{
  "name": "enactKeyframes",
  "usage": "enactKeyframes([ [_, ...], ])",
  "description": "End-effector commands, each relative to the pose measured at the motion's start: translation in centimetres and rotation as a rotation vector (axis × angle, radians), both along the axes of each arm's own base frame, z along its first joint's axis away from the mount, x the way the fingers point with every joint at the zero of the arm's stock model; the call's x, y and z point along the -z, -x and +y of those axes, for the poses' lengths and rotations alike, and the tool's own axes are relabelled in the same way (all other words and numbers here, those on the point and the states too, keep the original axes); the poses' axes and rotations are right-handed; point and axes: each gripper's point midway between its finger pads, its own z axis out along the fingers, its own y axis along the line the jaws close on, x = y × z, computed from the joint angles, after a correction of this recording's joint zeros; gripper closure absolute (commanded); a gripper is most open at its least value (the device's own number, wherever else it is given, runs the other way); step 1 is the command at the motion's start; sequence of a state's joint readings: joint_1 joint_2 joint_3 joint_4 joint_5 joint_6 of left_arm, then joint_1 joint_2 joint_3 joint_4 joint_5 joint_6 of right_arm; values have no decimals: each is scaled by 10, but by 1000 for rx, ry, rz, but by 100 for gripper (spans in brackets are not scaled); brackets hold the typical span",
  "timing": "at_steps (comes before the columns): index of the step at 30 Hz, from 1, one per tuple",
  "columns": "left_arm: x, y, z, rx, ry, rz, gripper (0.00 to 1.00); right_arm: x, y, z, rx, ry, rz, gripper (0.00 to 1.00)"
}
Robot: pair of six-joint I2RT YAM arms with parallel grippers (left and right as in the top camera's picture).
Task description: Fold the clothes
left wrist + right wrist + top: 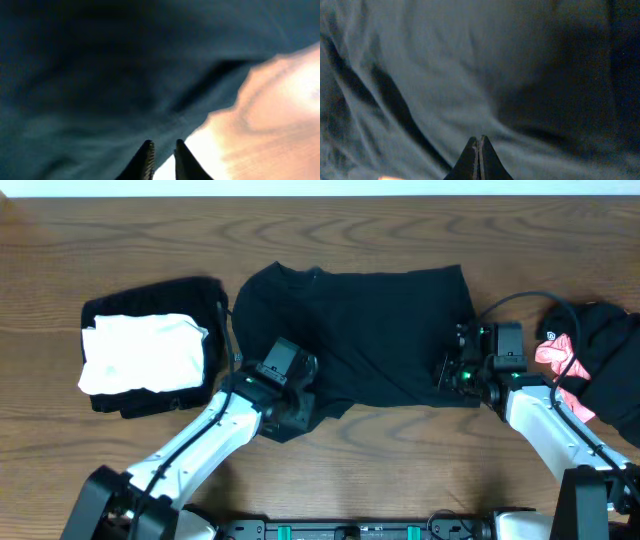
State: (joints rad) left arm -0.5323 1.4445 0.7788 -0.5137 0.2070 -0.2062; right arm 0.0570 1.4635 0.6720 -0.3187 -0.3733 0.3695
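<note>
The left gripper [162, 150] has its two fingers a narrow gap apart. They are at the lower left edge of the black T-shirt [370, 330], where the cloth meets the bare table [400, 470]. No cloth shows between them.

The right gripper [480, 142] has its two fingers pressed together, tip to tip, over the wrinkled right edge of the same shirt. Whether a fold is pinched there I cannot tell.

This one shirt lies in the middle of the table with its neck towards the left. Its lower left corner is bunched under the left arm.

To the left, apart from the shirt, is one stack of folded black clothes [150, 295], too dark to count. One folded white garment [140, 352] lies on top.

At the right edge is one loose black heap [610, 350]. One pink garment [555, 358] lies against it, just beside the right arm.
</note>
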Motion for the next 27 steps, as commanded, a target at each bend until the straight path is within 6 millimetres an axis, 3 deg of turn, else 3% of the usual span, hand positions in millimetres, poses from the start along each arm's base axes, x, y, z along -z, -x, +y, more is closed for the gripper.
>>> enactKeyframes([
  [1, 4, -19, 18, -36, -120, -87, 76, 5, 12, 7, -60, 3, 29, 97],
  [6, 32, -15, 20, -17, -159, -15, 75, 17, 16, 6, -65, 63, 61, 96],
  [11, 52, 10, 18, 8, -153, 125, 75, 38, 17, -6, 60, 104, 145, 99],
  [14, 53, 24, 25, -9, -177, 190, 75, 58, 21, -23, 179, 171, 216, 99],
  [18, 52, 46, 28, -24, -174, 291, 76, 70, 11, -37, 223, 246, 194, 99],
  [22, 51, 60, 32, -40, -188, 356, 81, 68, -4, -47, 257, 284, 130, 99],
  [27, 51, 63, 35, -41, -198, 368, 81, 63, -18, -52, 283, 266, 78, 99],
])
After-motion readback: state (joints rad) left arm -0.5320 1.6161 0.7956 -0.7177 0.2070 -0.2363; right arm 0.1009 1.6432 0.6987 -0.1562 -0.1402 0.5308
